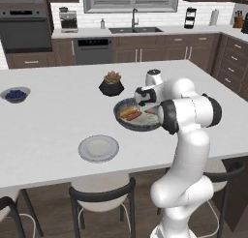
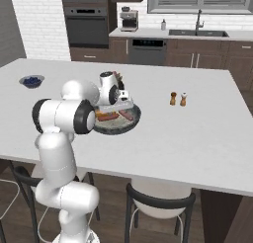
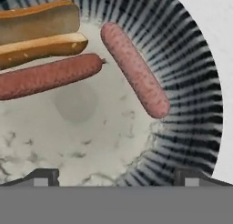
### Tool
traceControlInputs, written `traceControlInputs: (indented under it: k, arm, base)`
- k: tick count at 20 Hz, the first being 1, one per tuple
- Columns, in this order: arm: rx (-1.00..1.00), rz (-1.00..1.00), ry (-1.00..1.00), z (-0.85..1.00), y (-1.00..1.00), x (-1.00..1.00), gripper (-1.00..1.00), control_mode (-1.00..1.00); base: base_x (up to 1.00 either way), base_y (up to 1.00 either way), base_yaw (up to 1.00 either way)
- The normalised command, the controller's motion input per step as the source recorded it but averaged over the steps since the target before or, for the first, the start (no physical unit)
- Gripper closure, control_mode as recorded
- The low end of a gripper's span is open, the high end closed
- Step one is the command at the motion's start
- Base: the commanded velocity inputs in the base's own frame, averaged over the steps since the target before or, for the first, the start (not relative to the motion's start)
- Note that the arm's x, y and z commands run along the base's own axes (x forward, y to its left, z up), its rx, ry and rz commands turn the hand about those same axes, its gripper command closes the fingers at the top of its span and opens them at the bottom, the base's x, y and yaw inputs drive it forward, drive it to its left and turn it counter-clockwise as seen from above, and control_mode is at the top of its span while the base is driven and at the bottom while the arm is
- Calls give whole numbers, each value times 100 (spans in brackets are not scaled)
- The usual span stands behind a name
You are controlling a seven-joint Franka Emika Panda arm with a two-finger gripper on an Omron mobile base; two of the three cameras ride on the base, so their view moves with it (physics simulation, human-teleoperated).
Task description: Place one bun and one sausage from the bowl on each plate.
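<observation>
1. Hovering over the wide dark grey-black ribbed bowl (image 3: 195, 95), two-finger gripper (image 3: 116, 175) spread wide, holding nothing.
2. Lying inside the bowl: two golden-tan oblong buns (image 3: 41, 48), two reddish-pink sausages (image 3: 134, 68).
3. Sitting apart on the counter, bare light grey round plate (image 1: 99, 148).

A wide, shallow dark grey-black bowl (image 2: 129, 124) sits on the white counter (image 2: 197, 133). Reddish sausages (image 2: 126, 115) and a golden-tan bun (image 2: 106, 116) lie inside it. The white arm's hand hangs over the bowl's right part. Right of the bowl stand two small shakers (image 2: 178, 99); far left, a small grey bowl of blue berries (image 2: 31, 81).
</observation>
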Motion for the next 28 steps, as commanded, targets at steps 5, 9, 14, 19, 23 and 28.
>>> traceControlInputs:
  k: [5,9,14,19,23,28]
  arm:
    - [-13,6,0,-23,-3,30,-100,-100]
    - [-8,4,0,-23,-1,31,-100,-100]
    - [-4,7,0,-25,-6,36,-100,-100]
    - [-1,9,0,-30,-18,37,-100,-100]
    - [0,9,0,-22,-17,46,-100,-100]
    - [0,6,6,-15,-2,51,-100,-100]
  base:
    - [0,0,0]
    - [0,0,0]
    - [0,0,0]
    - [0,0,0]
    - [0,0,0]
    - [0,0,0]
